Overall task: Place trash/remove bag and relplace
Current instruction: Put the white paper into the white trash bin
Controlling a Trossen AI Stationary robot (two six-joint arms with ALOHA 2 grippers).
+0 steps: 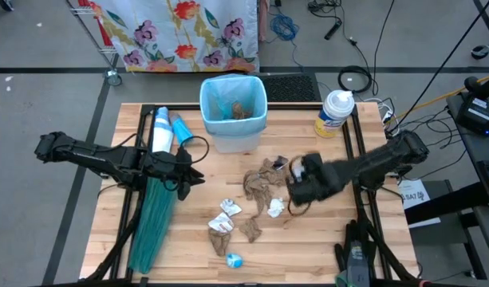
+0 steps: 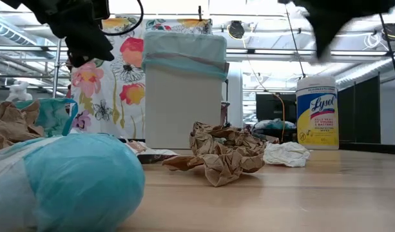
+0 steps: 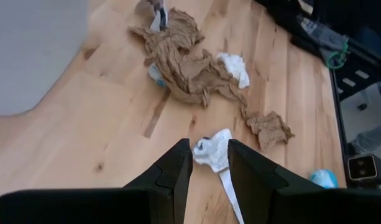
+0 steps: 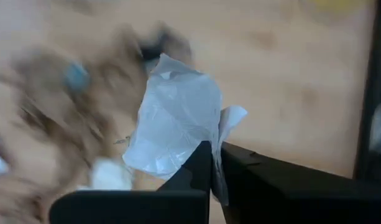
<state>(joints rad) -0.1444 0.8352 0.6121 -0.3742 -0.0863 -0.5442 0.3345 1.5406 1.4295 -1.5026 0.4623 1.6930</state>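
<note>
A white bin (image 1: 233, 131) lined with the pale-blue bag (image 1: 206, 96) stands at the table's far middle, with brown scraps inside. Trash lies in front of it: brown paper (image 1: 262, 182), white wads (image 1: 228, 209) and a blue wrapper (image 1: 234, 259). My right gripper (image 4: 212, 163) hangs above this trash (image 1: 298, 190), shut on a thin white scrap (image 4: 178, 121). My left gripper (image 3: 209, 163) is held in the air to the left of the trash (image 1: 186, 178), open, with nothing between its fingers. A folded teal-green bag (image 1: 152, 227) lies flat at the table's left. My right gripper pinches a lower edge (image 4: 210, 144) of the thin white scrap between its two fingertips. The fingers slant steeply down from above. The scrap stands out beyond the fingertips, crumpled and lifted clear of the table.
A canister of wipes (image 1: 333, 114) stands at the far right, beside the bin. A white roll (image 1: 160, 127) and a blue one (image 1: 180, 129) lie left of the bin. Black frame rails (image 1: 360, 151) run along both sides of the table.
</note>
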